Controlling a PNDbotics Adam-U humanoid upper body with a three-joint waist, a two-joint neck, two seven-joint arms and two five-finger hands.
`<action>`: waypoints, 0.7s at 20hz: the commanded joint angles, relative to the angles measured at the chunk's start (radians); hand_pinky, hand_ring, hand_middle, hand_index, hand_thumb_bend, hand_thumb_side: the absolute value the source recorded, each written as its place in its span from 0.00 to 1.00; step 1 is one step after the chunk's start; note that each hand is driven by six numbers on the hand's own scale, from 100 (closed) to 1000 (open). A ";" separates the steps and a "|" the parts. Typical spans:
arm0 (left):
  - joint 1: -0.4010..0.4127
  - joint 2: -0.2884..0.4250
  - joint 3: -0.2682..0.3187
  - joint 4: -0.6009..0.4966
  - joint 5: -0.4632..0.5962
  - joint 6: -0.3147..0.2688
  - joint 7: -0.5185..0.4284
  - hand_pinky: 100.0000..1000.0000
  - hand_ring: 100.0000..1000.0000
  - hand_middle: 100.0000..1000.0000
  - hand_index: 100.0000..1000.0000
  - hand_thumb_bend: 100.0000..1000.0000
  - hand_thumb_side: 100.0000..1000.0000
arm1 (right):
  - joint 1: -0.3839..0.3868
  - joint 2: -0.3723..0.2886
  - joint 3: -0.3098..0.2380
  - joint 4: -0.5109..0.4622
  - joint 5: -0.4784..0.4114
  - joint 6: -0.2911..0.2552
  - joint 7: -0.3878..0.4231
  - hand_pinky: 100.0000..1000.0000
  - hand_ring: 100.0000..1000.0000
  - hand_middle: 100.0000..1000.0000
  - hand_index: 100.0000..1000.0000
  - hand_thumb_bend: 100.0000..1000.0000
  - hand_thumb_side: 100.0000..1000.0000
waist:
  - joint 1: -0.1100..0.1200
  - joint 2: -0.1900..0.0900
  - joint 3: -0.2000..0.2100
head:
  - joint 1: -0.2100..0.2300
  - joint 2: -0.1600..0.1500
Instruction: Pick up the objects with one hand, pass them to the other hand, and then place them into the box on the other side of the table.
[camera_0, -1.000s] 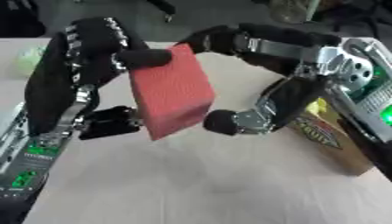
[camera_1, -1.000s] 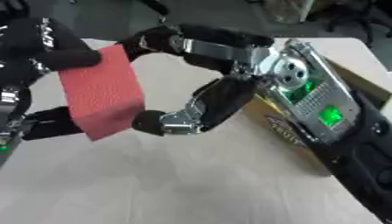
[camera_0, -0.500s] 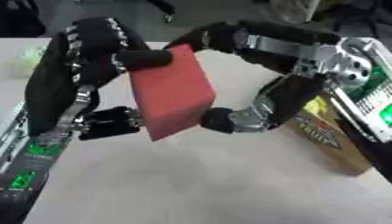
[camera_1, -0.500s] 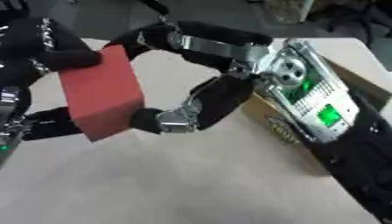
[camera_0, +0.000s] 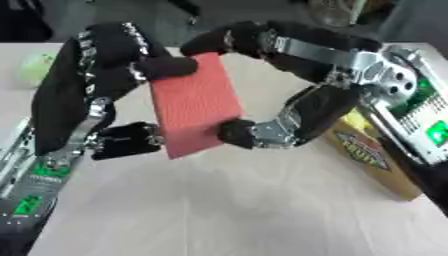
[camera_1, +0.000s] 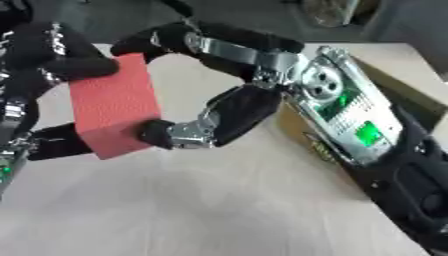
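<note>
Handover above the worktop (camera_0: 227, 210). A red block (camera_0: 194, 105) is held in the air between both hands: the left hand (camera_0: 105, 90) pinches its left side, the right hand (camera_1: 227, 90) pinches top and lower edge. Only the left eye view shows a pale green, possibly round, object (camera_0: 35, 67) far left. The cardboard box (camera_0: 372, 155) lies at right.

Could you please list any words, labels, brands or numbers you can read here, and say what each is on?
No text can be read for certain.
Cardboard box: a dark oval label with yellow lettering, too blurred to read.
Red block: no print visible.
Green lit panels on the right hand's forearm: no characters can be made out.
</note>
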 joint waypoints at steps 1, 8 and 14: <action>-0.020 -0.003 -0.004 -0.007 -0.005 -0.003 -0.005 0.41 0.43 0.42 0.50 0.39 0.00 | -0.023 0.000 -0.003 -0.016 0.004 0.004 0.002 1.00 0.88 0.80 0.91 0.31 0.44 | 0.001 -0.013 0.001 | -0.005 0.006; -0.024 -0.006 -0.005 0.000 -0.020 -0.008 -0.005 0.42 0.44 0.43 0.50 0.39 0.00 | -0.013 -0.009 0.001 -0.016 -0.016 0.007 0.009 1.00 0.86 0.76 0.89 0.31 0.44 | 0.000 -0.014 0.002 | -0.005 0.004; -0.019 -0.006 -0.004 0.006 -0.031 -0.004 -0.001 0.41 0.44 0.43 0.50 0.39 0.00 | -0.004 -0.012 -0.004 -0.016 -0.020 0.063 -0.037 0.99 0.80 0.65 0.79 0.25 0.36 | -0.001 -0.013 0.002 | -0.004 0.005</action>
